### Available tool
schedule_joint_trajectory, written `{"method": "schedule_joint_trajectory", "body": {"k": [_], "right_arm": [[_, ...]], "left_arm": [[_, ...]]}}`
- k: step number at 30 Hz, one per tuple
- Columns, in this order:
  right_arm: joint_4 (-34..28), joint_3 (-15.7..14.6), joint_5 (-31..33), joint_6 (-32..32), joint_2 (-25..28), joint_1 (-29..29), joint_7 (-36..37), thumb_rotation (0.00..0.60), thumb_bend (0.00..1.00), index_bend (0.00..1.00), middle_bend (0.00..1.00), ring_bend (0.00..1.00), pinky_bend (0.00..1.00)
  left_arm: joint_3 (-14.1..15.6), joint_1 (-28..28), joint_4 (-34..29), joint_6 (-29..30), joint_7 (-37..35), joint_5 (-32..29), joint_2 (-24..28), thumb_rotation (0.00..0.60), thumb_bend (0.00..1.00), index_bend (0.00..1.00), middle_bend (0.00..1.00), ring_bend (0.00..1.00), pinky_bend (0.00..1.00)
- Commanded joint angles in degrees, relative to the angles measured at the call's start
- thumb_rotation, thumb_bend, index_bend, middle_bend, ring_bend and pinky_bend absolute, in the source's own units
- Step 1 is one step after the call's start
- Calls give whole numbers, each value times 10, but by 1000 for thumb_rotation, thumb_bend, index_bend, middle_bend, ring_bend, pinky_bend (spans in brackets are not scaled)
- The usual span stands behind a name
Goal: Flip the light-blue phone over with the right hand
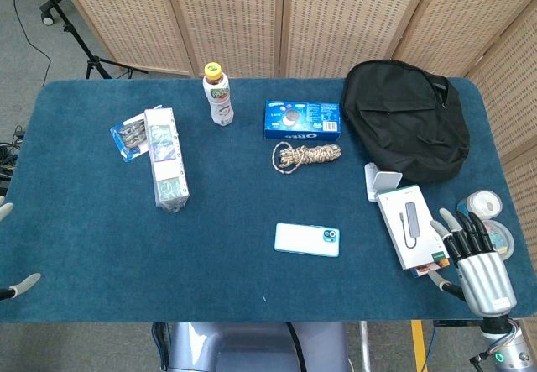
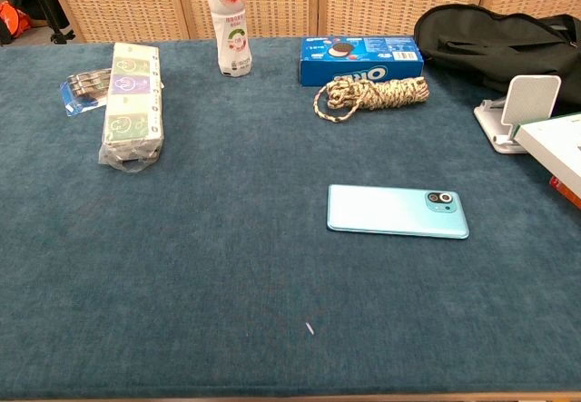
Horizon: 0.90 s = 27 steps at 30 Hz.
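Note:
The light-blue phone (image 1: 307, 239) (image 2: 398, 210) lies flat on the blue table, back side up, its camera bump at the right end. My right hand (image 1: 475, 263) is at the table's front right corner, fingers spread and holding nothing, well to the right of the phone. It does not show in the chest view. Of my left hand (image 1: 15, 286) only a few fingertips show at the left edge of the head view, apart and holding nothing.
A white box (image 1: 411, 225) and a white phone stand (image 1: 378, 179) lie between my right hand and the phone. Tape rolls (image 1: 485, 204) sit far right. A black backpack (image 1: 411, 116), Oreo box (image 1: 302, 118), rope coil (image 1: 306, 155), bottle (image 1: 218, 95) and wrapped packs (image 1: 165, 158) lie further back.

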Motion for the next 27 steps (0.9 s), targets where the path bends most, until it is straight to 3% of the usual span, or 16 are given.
{"method": "schedule_joint_trajectory", "body": {"k": [1,8,9,11,13,18,27], "right_arm": [[-1,0,-3,-3,-2,-1,0,600,49,124,0,0,0],[-14,-10,-35,-47,-21,21,-19,600,84,124,0,0,0],[-17,-11,-39,-55,-23,26,-25,600,134,123,0,0,0],[-26,-12,-47,-80,-30,40,-42,600,376,103,0,0,0],[-35,-9,-52,-104,-38,55,-62,600,501,84,0,0,0],[-65,13,-52,-203,-103,111,-159,600,517,82,0,0,0],[-57,23,-5,-283,-171,135,-237,600,504,82,0,0,0]], "left_arm": [[1,0,0,0,0,2,0,600,0,0,0,0,0],[2,2,-1,2,5,4,-2,600,0,0,0,0,0],[2,2,-1,2,6,5,-2,600,0,0,0,0,0],[2,1,-1,0,8,4,-3,600,0,0,0,0,0],[2,0,-1,-1,10,4,-3,600,0,0,0,0,0],[4,-2,-1,-8,16,7,-4,600,0,0,0,0,0],[3,-6,0,-15,4,1,2,600,0,0,0,0,0]]}}
